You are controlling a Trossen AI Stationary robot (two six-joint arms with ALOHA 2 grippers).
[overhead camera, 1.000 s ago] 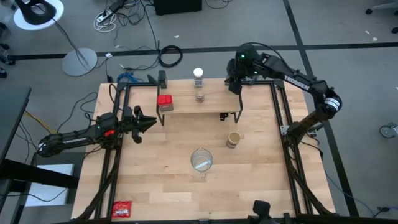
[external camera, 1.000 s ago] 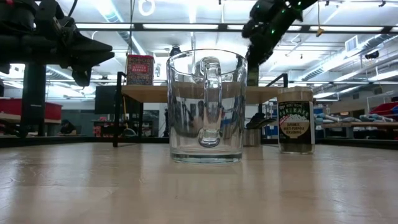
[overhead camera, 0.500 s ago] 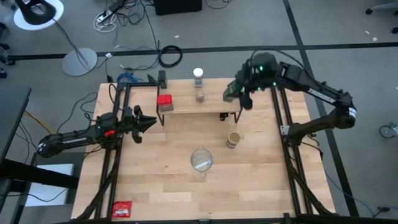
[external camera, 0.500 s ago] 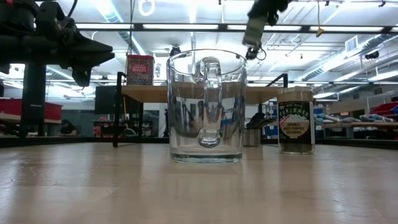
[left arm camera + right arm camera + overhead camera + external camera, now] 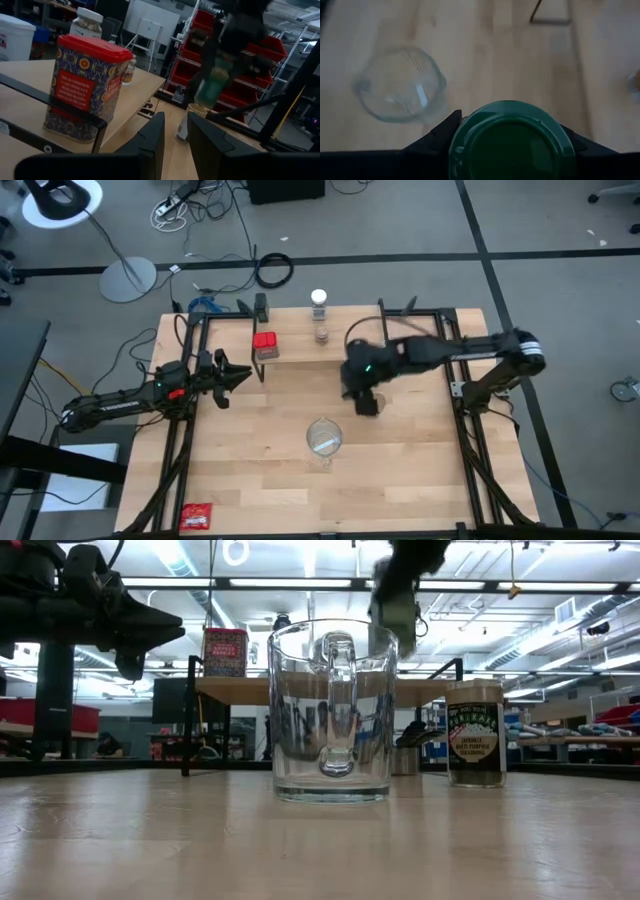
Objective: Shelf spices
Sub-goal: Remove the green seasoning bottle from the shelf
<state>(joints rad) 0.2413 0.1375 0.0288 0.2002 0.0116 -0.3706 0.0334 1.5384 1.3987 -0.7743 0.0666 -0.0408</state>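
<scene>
Nearest in the low view, the clear glass mug (image 5: 332, 710) stands mid-table, with a tan-lidded jar (image 5: 474, 733) of dark labelled seasoning to its right. Above the mug, the right gripper (image 5: 362, 385) is clamped around a green-lidded jar (image 5: 512, 141); its round dark green lid fills the space between the fingers in the right wrist view, and the body looks pale green in the left wrist view. Farther back, the shelf (image 5: 250, 690), a light plank on black legs, carries the red tin (image 5: 85, 87), patterned blue with a red label and lid. Beyond it stands a white-lidded clear jar (image 5: 319, 302). The left gripper (image 5: 238, 376) waits beside the shelf's left end, fingers narrowly parted.
</scene>
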